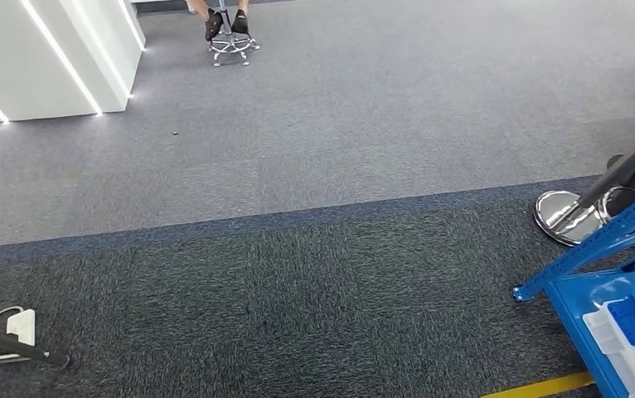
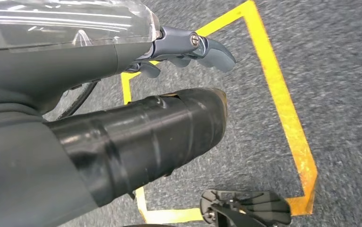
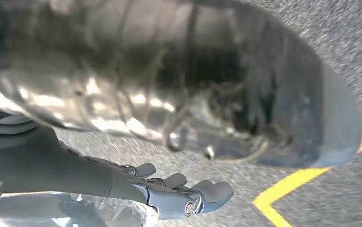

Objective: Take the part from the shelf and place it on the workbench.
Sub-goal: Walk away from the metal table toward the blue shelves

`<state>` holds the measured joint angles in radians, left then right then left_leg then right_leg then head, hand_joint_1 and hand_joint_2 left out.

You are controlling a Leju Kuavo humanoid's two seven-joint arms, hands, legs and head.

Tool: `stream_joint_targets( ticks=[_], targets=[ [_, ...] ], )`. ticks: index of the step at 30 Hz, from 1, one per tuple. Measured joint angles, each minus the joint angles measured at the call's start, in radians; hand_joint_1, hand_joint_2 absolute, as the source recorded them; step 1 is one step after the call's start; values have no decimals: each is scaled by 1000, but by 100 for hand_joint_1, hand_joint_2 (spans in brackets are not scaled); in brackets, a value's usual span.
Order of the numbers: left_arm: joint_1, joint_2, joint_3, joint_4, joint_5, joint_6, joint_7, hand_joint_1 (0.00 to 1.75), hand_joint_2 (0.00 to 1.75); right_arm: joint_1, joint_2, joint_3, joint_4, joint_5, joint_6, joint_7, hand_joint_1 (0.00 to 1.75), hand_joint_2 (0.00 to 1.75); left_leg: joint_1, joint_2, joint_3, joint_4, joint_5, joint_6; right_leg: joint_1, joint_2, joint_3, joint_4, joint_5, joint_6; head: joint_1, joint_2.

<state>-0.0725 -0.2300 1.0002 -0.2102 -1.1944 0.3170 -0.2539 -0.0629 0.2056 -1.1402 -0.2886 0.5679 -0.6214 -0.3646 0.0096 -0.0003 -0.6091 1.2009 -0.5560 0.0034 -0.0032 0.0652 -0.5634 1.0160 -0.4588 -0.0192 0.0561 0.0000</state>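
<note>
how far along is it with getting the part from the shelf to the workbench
Nothing shows the part set on a workbench. Both arms hang over carpet and yellow floor tape: the left hand and the right hand hold nothing, fingers loosely curled. The head view catches a corner of a blue shelf with white and blue bins at the right edge. This fits walking to the shelf for a part, or leaving after a drop-off; the frames can't settle which.

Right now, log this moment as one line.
left hand: empty, hanging over carpet | right hand: empty, hanging | blue shelf: far right | part: not identifiable
</note>
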Motion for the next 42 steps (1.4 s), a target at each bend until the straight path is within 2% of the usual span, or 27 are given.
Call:
stream_joint_targets(
  ticks=[2, 4, 6, 11, 12, 15, 16, 17, 19, 21, 23, 24, 26, 27, 28, 29, 30, 31, 32, 34, 35, 36, 37, 38, 39, 40, 42],
  targets=[
    [0, 1, 0, 0, 0, 0, -1, 0, 0, -1, 1, 0, 0, 3, 0, 1, 0, 0, 2, -43, 48, -120, 54, 6, 1, 24, -4, 10, -4, 6, 0, 0],
    [-3, 2, 1, 0, 0, 0, -2, 0, 0, -1, 2, 0, 1, 5, 1, 1, 0, 0, 1, -70, 65, -170, 63, 11, -1, 44, -12, 15, -5, 17, 0, 0],
    [-5, 2, 1, 0, 0, 0, -3, 0, 0, 1, 2, 0, 1, 6, 2, 1, 0, 0, -1, -62, 66, -172, 62, 13, -3, 54, -16, 14, -3, 25, 0, 0],
    [-6, 2, 1, 0, 0, 0, -3, 0, 0, 3, 2, 0, 1, 6, 3, 1, 0, 0, -2, -55, 69, -174, 64, 18, -4, 62, -17, 12, -1, 31, 0, 0],
    [-6, 2, 1, 0, 0, 0, -3, 0, 0, 4, 1, 0, 1, 6, 4, 1, 0, 0, -1, -45, 72, -180, 69, 24, -3, 46, -21, 21, -7, 35, 1, 0],
    [-2, 1, 1, 0, -2, 0, -5, 0, 0, 1, 1, 0, 2, 17, 6, 1, 0, 0, 2, 26, 77, -196, 76, 42, -7, -43, -108, 203, -92, 53, 4, 0],
    [-1, 1, 1, 0, -2, 0, -6, 0, 0, 1, 1, 0, 2, 21, 6, 2, 0, 0, 1, 48, 79, -196, 74, 42, -10, -59, -123, 235, -98, 57, 4, 0],
    [-2, 1, 1, 0, -3, 0, -7, 0, 0, 3, 0, 0, 2, 24, 6, 2, 0, 0, 1, 64, 81, -196, 71, 40, -12, -68, -104, 202, -71, 58, 4, 0],
    [-2, 1, 1, 0, -3, -1, -10, 0, 0, 2, 0, 0, 2, 26, 7, 2, 0, 0, -1, 84, 89, -195, 64, 31, -6, -111, -36, 70, -19, 49, 4, 0],
    [-3, 1, 1, 0, -4, -1, -12, 0, 0, 0, 0, 1, 3, 31, 7, 2, 0, 0, -5, 102, 94, -194, 57, 20, 4, -134, -7, 8, -6, 35, 4, 0],
    [-7, 1, 1, 0, -4, -1, -14, 0, 0, 0, -1, 2, 3, 36, 8, 2, 0, 0, -6, 116, 100, -195, 53, 9, 5, -114, -9, 6, -5, 22, 4, 0],
    [-9, 0, 1, 0, -4, -1, -15, 0, 0, 1, -1, 3, 3, 37, 7, 2, 0, 0, -4, 106, 102, -189, 47, 4, 3, -104, -8, 2, -2, 16, 4, 0],
    [-10, 0, 1, 0, -4, -1, -15, 0, 0, 0, -1, 4, 3, 38, 7, 2, 0, 0, 0, 59, 80, -131, 7, -6, -3, -84, -3, -6, 3, 3, 3, 0],
    [-8, 0, 1, 0, -4, -1, -16, 0, 0, -1, -1, 5, 3, 39, 7, 2, 0, 0, 2, 32, 53, -72, -24, -10, -3, -75, -3, -7, 4, -2, 3, 0],
    [-6, 0, 1, 0, -4, -1, -16, 0, 0, -2, -1, 6, 3, 39, 8, 3, 0, 0, 3, 18, 20, -4, -56, -12, -3, -64, -4, -6, 4, -5, 3, 0],
    [-4, 0, 1, 0, -3, -1, -16, 0, 0, -3, -1, 6, 3, 40, 8, 3, 0, 0, 3, 13, -11, 56, -76, -14, -2, -51, -5, -5, 5, -7, 3, 0],
    [-2, 0, 1, 0, -3, -1, -16, 0, 0, -2, -1, 7, 3, 41, 8, 3, 0, 0, 3, 10, -30, 89, -78, -15, -1, -37, -5, -4, 4, -7, 3, 0],
    [-1, 0, 1, 0, -3, -1, -15, 0, 0, -2, -1, 7, 3, 41, 8, 3, 0, 0, 3, 9, -32, 84, -59, -14, -1, -23, -5, -2, 4, -7, 3, 0],
    [-1, 0, 1, 0, -3, -1, -15, 0, 0, -1, -1, 7, 3, 41, 8, 3, 0, 0, 3, 5, -17, 40, -23, -13, -1, -8, -4, 2, 3, -6, 3, 0],
    [-1, 0, 1, 0, -3, -1, -15, 0, 0, -2, -1, 7, 4, 41, 8, 4, 0, 0, 5, -38, 36, -93, 47, -6, -2, 18, -8, 11, -1, 0, 3, 0],
    [-1, 0, 1, 0, -3, -1, -15, 0, 0, -3, -1, 7, 5, 41, 8, 4, 0, 0, 6, -61, 55, -141, 64, -3, -2, 30, -12, 15, -2, 5, 3, 0],
    [-1, 1, 1, 0, -3, -1, -15, 0, 0, -3, -1, 8, 5, 41, 8, 4, 0, 0, 5, -79, 63, -167, 68, 0, -3, 40, -18, 18, -2, 11, 3, 0],
    [-2, 1, 1, 0, -4, 0, -14, 0, 0, -2, 0, 8, 6, 42, 8, 4, 0, 0, 4, -81, 65, -173, 64, 5, -4, 51, -22, 19, -1, 18, 3, 0],
    [-2, 1, 1, 0, -4, 0, -13, 0, 0, 0, -1, 8, 6, 43, 7, 4, 0, 0, 4, -70, 67, -176, 67, 10, -6, 62, -25, 17, 2, 26, 3, 0],
    [-3, 1, 1, 0, -4, 0, -12, 0, 0, 3, -1, 8, 6, 43, 7, 5, 0, 0, 4, -58, 70, -182, 71, 18, -8, 59, -27, 18, 1, 31, 3, 0],
    [-4, 1, 1, 0, -4, 0, -11, 0, 0, 4, -1, 8, 7, 44, 6, 6, 0, 0, 6, -45, 73, -189, 76, 26, -9, 42, -34, 31, -8, 35, 4, 0],
    [-3, 0, 1, 0, -4, 0, -9, 0, 0, 2, -2, 8, 7, 45, 6, 9, 0, 0, 9, -18, 75, -199, 82, 37, -11, -15, -73, 113, -58, 41, 7, 0]
  ],
)
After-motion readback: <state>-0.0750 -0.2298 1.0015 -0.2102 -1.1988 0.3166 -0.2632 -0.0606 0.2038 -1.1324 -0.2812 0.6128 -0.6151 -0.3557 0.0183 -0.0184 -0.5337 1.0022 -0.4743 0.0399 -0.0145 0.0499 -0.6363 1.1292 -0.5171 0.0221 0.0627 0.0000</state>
